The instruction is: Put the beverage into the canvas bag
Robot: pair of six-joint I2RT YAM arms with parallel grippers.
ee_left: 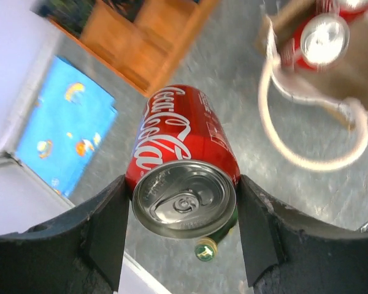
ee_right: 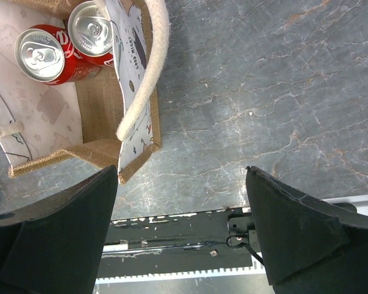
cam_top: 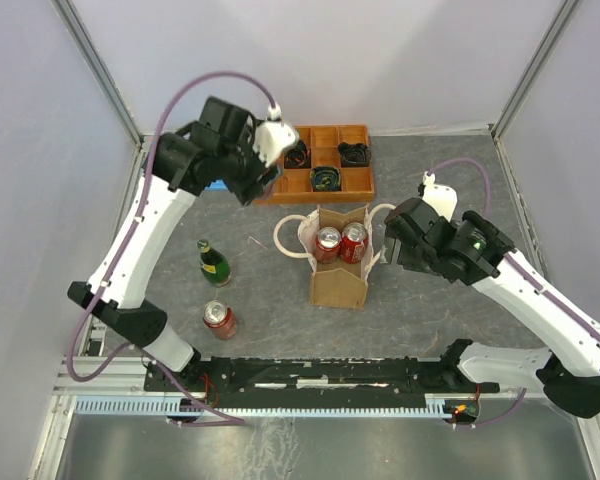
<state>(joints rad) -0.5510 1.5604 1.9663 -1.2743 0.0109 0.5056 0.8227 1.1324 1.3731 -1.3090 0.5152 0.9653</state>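
In the left wrist view a red Coca-Cola can (ee_left: 184, 165) sits between the two fingers of my left gripper (ee_left: 181, 184), touching both, held above the table. In the top view that gripper (cam_top: 265, 172) hangs by the orange tray's left end, left of and behind the canvas bag (cam_top: 340, 288). The bag stands open at mid-table with two red cans (cam_top: 340, 241) inside it and its cream handles (cam_top: 290, 238) splayed out. My right gripper (cam_top: 392, 245) is open with nothing between its fingers, just right of the bag (ee_right: 95, 150).
The orange compartmented tray (cam_top: 325, 162) with dark items stands at the back. A green bottle (cam_top: 213, 262) and another red can (cam_top: 219, 319) stand on the table at the left. A blue card (ee_left: 61, 122) lies beside the tray. The black rail (cam_top: 320, 375) runs along the near edge.
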